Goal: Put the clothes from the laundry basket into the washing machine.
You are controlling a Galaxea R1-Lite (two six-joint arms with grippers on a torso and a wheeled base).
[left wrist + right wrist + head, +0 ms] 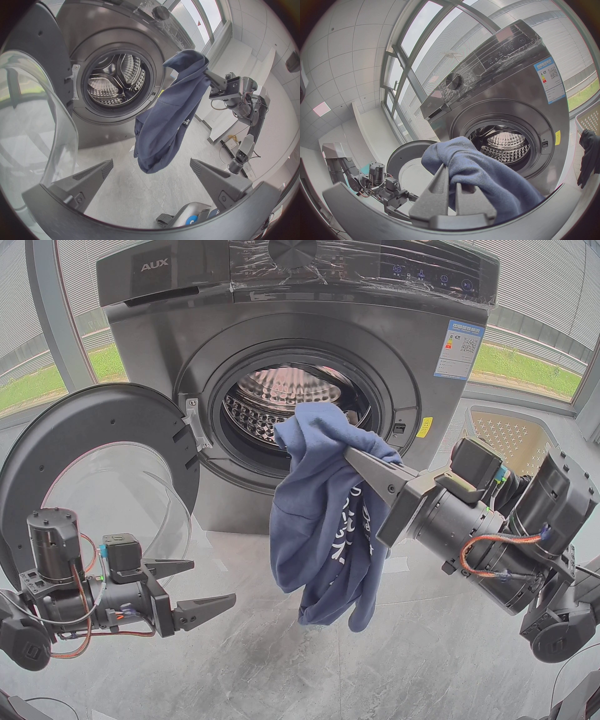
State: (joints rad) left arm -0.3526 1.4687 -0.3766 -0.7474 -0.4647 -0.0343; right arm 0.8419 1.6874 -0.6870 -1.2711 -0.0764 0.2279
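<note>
Grey floor, washer door wide: your right gripper clamps the hoodie high before the washer's drum, likely to clear the rim; your left gripper hangs spread, empty, below the washer's door

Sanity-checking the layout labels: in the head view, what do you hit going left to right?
door → blue garment → basket
</note>
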